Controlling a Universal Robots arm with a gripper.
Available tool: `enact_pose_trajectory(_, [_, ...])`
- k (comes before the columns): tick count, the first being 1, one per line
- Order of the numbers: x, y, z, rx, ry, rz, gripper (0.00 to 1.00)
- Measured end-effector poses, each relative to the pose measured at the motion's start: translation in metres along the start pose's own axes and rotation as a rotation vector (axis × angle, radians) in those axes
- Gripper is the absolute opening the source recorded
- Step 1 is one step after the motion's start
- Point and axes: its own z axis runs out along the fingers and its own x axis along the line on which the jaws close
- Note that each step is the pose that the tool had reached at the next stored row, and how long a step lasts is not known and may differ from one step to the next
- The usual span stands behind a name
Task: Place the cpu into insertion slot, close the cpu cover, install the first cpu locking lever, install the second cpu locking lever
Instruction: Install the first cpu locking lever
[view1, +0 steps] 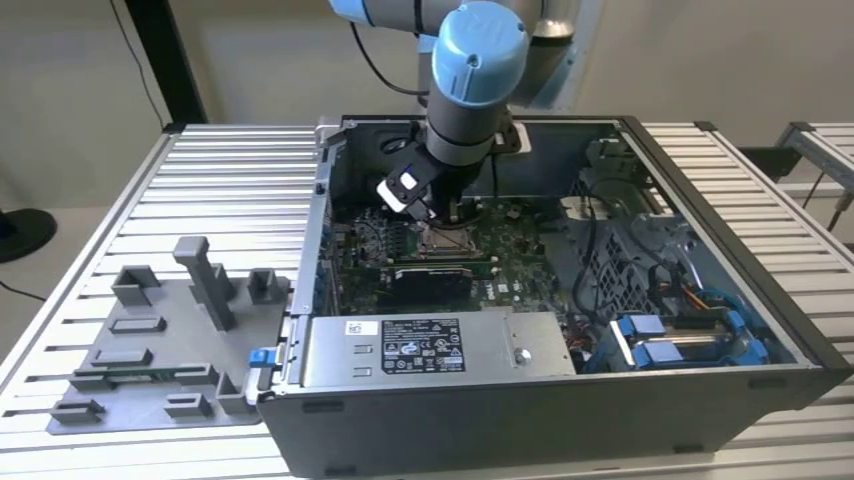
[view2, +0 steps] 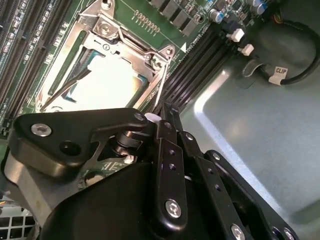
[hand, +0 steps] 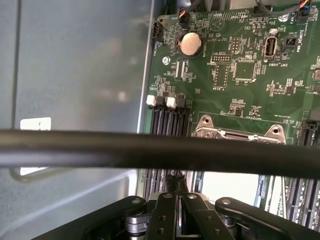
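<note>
Inside the open computer case (view1: 747, 330), the insertion slot (view1: 449, 238) sits on the green board. In the second wrist view the cpu (view2: 112, 80) lies in the slot, its bright silvery top showing through the cut-out. The cpu cover (view2: 75, 47) lies flat over the cpu. My gripper (view2: 167, 109) is shut, its fingertips together just at the slot's edge beside the long black memory slots (view2: 200, 60). I cannot tell whether they press on a locking lever. In the first wrist view the gripper (hand: 176, 182) points at the slot's left edge.
A thick black cable (hand: 100, 150) crosses the first wrist view in front of the board. A grey fixture tray (view1: 160, 340) with upright holders lies on the slatted table at the exterior view's left. The power supply box (view1: 427, 350) and blue drive brackets (view1: 667, 345) line the case's near side.
</note>
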Motion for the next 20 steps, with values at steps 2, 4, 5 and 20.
enact_pose_trajectory(2, [-0.0008,0.0012,0.0013,0.0005,-0.0001,0.000,0.00])
enact_pose_trajectory(4, [-0.0016,0.0024,0.0027,0.0007,-0.0003,0.000,0.00])
enact_pose_trajectory(5, [-0.0020,0.0030,0.0033,0.0009,-0.0006,0.000,0.00])
enact_pose_trajectory(20, [-0.0076,0.0068,0.0119,0.0021,-0.0019,0.001,0.00])
